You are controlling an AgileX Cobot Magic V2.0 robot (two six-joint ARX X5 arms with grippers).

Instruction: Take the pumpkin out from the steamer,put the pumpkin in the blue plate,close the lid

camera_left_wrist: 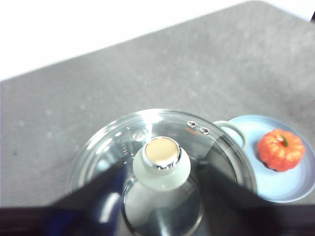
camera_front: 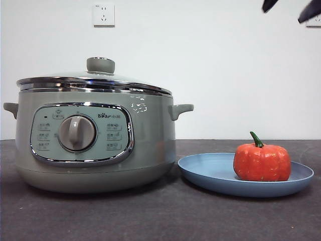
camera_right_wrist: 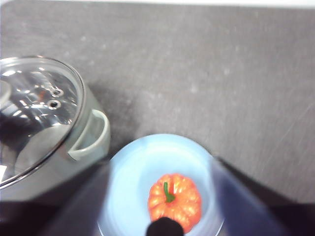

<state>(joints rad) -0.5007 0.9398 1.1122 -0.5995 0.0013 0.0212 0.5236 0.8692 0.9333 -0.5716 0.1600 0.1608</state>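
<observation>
The pale green steamer (camera_front: 95,145) stands at the left with its glass lid (camera_front: 95,80) seated on the rim. In the left wrist view the lid (camera_left_wrist: 162,132) lies right below my left gripper (camera_left_wrist: 160,168), whose jaws are open and well clear of the green knob (camera_left_wrist: 161,162). The orange pumpkin (camera_front: 262,161) sits upright in the blue plate (camera_front: 210,170), to the right of the steamer. My right gripper (camera_right_wrist: 157,169) hangs open above the pumpkin (camera_right_wrist: 174,200) and plate (camera_right_wrist: 133,172), holding nothing. Its black tips (camera_front: 290,7) show at the top right of the front view.
The steamer's side handle (camera_front: 180,109) reaches toward the plate, leaving a narrow gap between the two. Dark grey tabletop (camera_front: 160,216) runs in front of both. A white wall with a socket (camera_front: 104,15) stands behind.
</observation>
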